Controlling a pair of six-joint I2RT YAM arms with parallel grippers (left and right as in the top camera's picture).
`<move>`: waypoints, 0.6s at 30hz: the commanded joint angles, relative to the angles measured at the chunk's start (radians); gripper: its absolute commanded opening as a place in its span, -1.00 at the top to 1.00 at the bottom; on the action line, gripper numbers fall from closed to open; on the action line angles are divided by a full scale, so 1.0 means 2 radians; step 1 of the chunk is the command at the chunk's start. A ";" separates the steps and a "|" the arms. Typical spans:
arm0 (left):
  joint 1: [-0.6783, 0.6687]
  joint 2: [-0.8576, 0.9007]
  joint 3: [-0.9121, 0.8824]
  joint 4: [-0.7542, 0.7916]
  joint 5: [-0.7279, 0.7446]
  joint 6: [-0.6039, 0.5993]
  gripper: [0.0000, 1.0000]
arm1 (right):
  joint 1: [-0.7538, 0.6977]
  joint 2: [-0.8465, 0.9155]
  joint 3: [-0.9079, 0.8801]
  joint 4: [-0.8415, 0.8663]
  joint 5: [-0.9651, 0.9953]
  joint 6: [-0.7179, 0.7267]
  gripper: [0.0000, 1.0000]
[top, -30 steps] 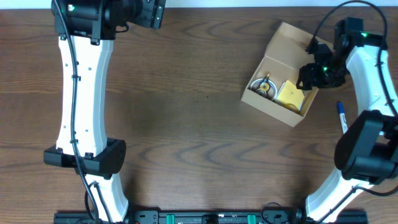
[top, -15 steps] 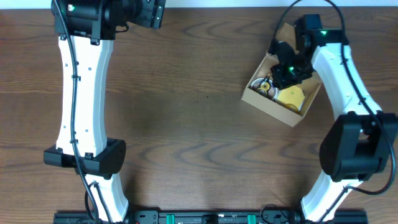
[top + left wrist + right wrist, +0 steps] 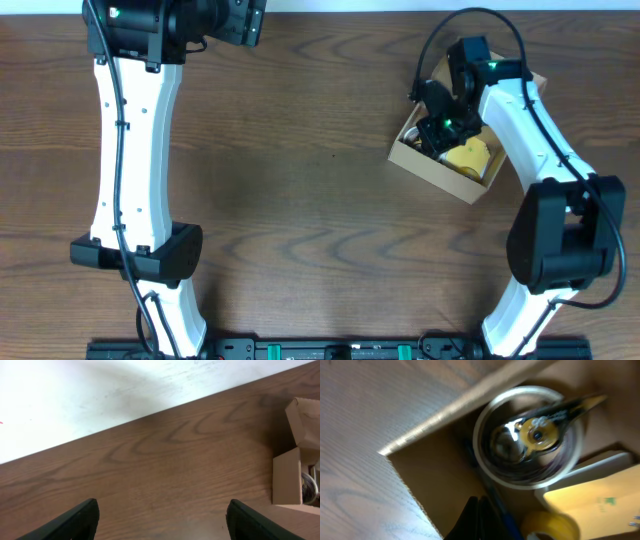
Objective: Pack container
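Observation:
The container is a tan cardboard box, open, at the table's far right. It also shows at the right edge of the left wrist view, with its flap raised. My right gripper hangs over its left part. In the right wrist view the right gripper is shut, with nothing between its tips, at about the height of the box's rim. A blue pen lies below the fingers. A clear tape roll, a yellow pad and a yellow tape roll lie inside. My left gripper is open and empty at the far left edge.
The white wall strip borders the table's far edge. The left arm stretches along the left side of the brown wooden table.
The right arm swung from the box's right side leftward over the box and lowered a little. Its jaws closed. The left arm has not moved.

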 commanded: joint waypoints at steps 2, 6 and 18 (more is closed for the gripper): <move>0.001 -0.007 0.007 -0.001 -0.005 -0.003 -0.64 | 0.007 -0.012 -0.025 0.004 -0.031 0.001 0.97; 0.001 -0.007 0.007 0.000 -0.005 -0.003 -0.64 | 0.029 -0.012 -0.036 0.002 -0.053 -0.010 0.98; 0.001 -0.007 0.007 0.002 -0.005 -0.003 -0.65 | 0.118 -0.012 -0.035 -0.038 -0.065 -0.036 0.98</move>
